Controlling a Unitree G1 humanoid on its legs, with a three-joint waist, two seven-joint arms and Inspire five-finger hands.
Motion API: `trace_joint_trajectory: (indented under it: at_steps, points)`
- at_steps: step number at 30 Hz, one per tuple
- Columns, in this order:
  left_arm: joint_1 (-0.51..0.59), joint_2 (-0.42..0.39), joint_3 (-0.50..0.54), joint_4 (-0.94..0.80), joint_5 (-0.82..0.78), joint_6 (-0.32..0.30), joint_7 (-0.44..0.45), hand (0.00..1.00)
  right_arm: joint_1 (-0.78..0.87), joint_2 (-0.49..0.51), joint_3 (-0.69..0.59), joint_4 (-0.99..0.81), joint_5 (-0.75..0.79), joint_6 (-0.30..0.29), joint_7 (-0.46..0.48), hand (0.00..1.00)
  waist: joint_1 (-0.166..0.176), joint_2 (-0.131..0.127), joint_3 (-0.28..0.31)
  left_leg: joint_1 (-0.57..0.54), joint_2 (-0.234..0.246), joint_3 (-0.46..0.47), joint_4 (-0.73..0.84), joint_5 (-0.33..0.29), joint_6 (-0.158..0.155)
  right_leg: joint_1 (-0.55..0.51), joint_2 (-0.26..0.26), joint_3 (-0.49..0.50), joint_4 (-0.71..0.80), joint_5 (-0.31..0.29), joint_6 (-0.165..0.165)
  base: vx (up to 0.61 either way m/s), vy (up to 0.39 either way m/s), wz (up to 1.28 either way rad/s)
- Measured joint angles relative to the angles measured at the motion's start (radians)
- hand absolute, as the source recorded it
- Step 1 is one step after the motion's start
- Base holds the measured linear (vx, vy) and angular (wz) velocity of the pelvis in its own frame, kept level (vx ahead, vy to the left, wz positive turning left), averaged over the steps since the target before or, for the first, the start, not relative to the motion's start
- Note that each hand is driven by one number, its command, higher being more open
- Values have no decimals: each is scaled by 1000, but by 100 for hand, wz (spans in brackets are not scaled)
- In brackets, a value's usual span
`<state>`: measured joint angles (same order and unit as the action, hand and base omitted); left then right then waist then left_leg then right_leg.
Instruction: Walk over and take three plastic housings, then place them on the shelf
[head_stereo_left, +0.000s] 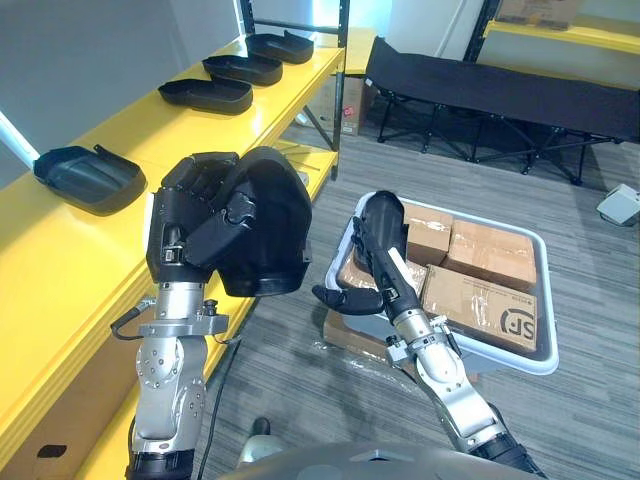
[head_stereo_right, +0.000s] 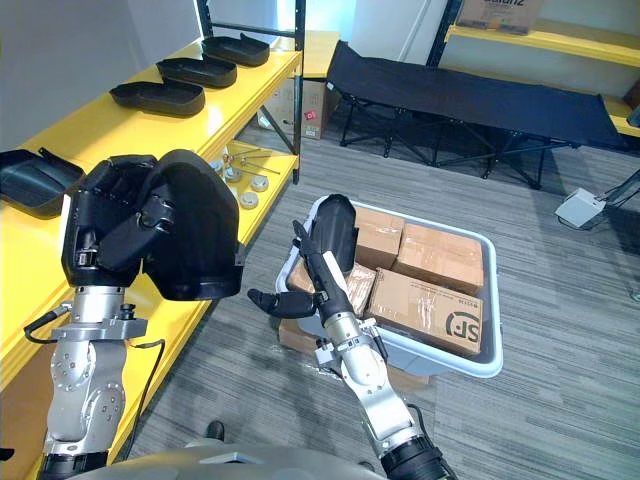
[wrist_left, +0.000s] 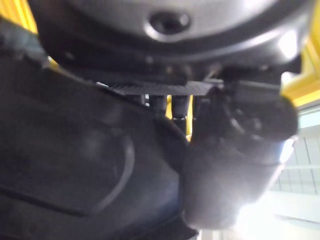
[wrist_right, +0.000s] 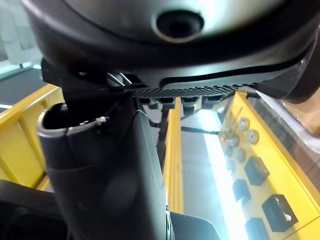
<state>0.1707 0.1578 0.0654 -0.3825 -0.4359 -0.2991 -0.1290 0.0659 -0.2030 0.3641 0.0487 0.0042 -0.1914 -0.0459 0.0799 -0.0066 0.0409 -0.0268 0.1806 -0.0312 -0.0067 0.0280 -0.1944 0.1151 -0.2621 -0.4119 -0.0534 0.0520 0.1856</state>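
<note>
The left hand (head_stereo_left: 195, 225) is raised close in, its fingers curled tight over the rim of a black plastic housing (head_stereo_left: 270, 215), which bulges out to the side of the hand that faces the other arm. The right hand (head_stereo_left: 390, 285) is lifted a little further out, its thumb splayed away to the side, and a second housing (head_stereo_left: 383, 215) lies on the boxes beneath it. The hand's fingers are open and do not clamp it. Just beyond and below the right hand sits a white bin (head_stereo_left: 547, 300) packed with taped cardboard boxes (head_stereo_left: 490, 255). On the outer side of the left hand runs a yellow shelf (head_stereo_left: 60, 260). One shelf housing (head_stereo_left: 85, 178) lies on it just past the hand, open side up, and a row of three housings (head_stereo_left: 205, 95) lies well beyond it along the same board. Farthest from both hands stands a black folding cot (head_stereo_left: 500, 90).
</note>
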Motion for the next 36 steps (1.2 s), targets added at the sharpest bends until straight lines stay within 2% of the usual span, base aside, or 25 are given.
trace_joint_trajectory:
  at_steps: [4,9,17,18,23,29,36]
  points:
    - [0,0,2,-12,-35,0,-46,0,-23,1,0,27,2,-13,26,100,1,0,0,0,0,-3,3,-3,0,4,0,-6,0,0,0,2,1,1]
    - [0,0,2,-33,-44,2,-93,0,-28,0,14,30,13,-13,115,100,3,1,0,0,-1,-9,3,-4,1,9,0,-17,0,0,0,2,2,2]
    - [0,-2,-34,-84,-70,32,-151,0,-60,1,124,78,17,-15,172,100,26,1,1,-1,-4,-23,3,-4,1,17,0,-32,0,-1,-1,-3,4,4]
    - [0,-2,-37,-86,-70,36,-153,0,-64,2,131,80,19,-15,173,0,26,1,1,-1,-4,-25,4,-4,1,19,0,-35,0,-1,-2,-5,2,10]
    - [0,-2,-60,-89,-73,59,-170,0,-97,3,176,106,22,-24,164,0,31,1,1,-2,-7,-35,5,-5,1,26,0,-48,0,-3,-5,-4,3,5]
    - [-1,-3,-64,-91,-79,65,-170,0,-101,3,197,111,26,-25,106,0,30,1,1,-2,-13,-35,5,-5,1,26,-6,-49,0,-3,-5,0,0,0]
    - [-6,-12,-78,-98,-106,87,-132,0,-107,1,198,119,28,-30,95,0,28,2,1,-2,-13,-35,5,-7,2,26,-7,-49,0,-3,-5,0,0,0]
